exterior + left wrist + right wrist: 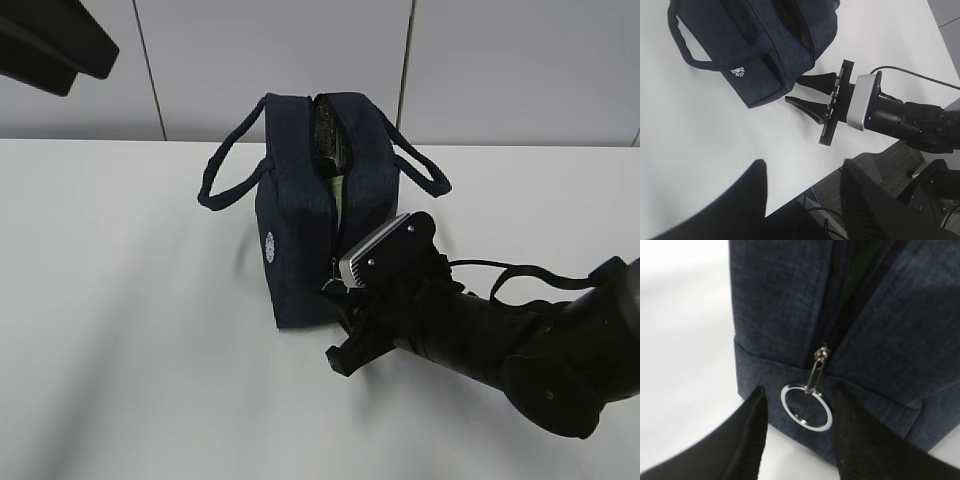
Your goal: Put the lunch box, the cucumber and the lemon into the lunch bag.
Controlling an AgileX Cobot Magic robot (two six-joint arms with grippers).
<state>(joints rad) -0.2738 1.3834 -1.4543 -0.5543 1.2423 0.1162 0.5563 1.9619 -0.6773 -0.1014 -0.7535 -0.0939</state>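
The navy lunch bag (300, 230) stands mid-table with its top zipper open; it also shows in the left wrist view (755, 45). In the gap I see a pale green strip, likely the lunch box (338, 195), and something dark above it, perhaps the cucumber (328, 140). The lemon is hidden. My right gripper (336, 322) is open at the bag's near lower end. In the right wrist view its jaws (800, 390) stand either side of the silver ring pull (806, 407) without gripping it. My left gripper (803, 165) is open and empty, raised well above the table.
The left arm (50, 45) hangs high at the front left. The bag's two loop handles (225, 170) stick out to both sides. The white table (120, 350) ends near its front edge in the left wrist view (805, 187), with a chair and cables below.
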